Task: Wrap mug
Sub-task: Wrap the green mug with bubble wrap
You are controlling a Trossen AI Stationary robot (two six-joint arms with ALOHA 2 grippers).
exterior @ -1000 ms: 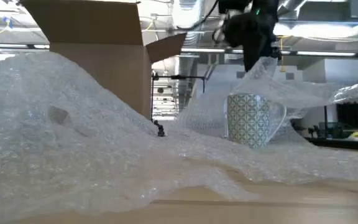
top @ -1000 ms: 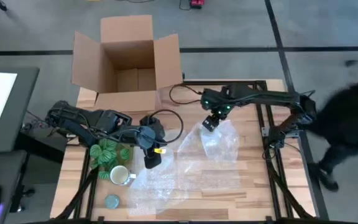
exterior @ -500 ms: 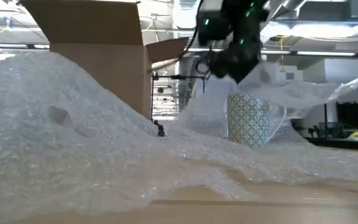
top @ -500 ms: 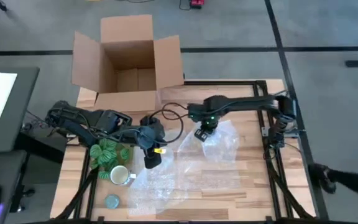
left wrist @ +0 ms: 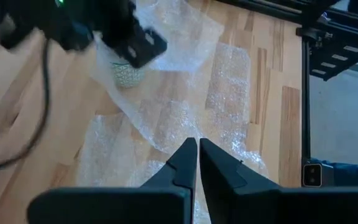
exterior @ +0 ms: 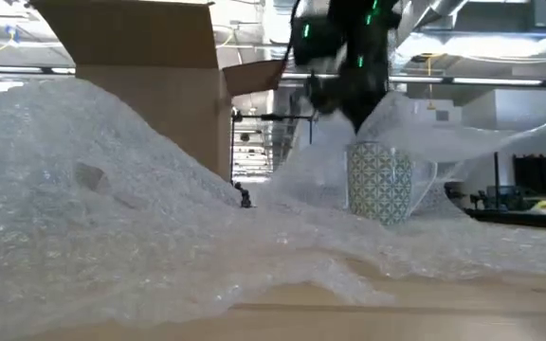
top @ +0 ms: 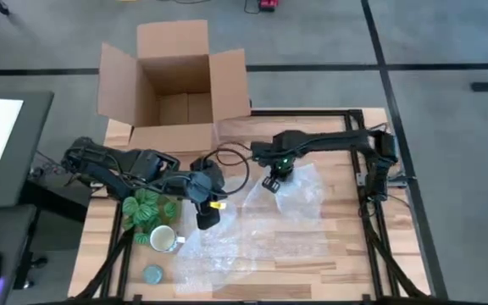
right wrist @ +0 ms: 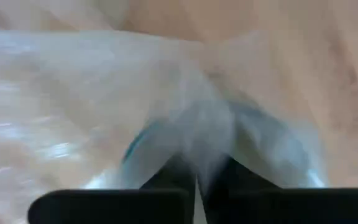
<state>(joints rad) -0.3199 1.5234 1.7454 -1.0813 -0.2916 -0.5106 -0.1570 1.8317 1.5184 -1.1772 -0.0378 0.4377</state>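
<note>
Right claw (top: pixel 269 182), near the middle of the bench (top: pixel 346 254), is closed on a raised fold of bubble wrap (top: pixel 261 229). In the low view the fold is draped over a patterned cup (exterior: pixel 382 180) that stands upright just below the claw. Left claw (top: pixel 205 220) hangs over the wrap's left part, fingers together and holding nothing. The cream mug (top: pixel 163 239) stands uncovered near the bench's left edge, just beside the wrap, between a green bundle (top: pixel 146 209) and a grey disc (top: pixel 152 274). An open box (top: pixel 176 85) sits at the far left corner.
</note>
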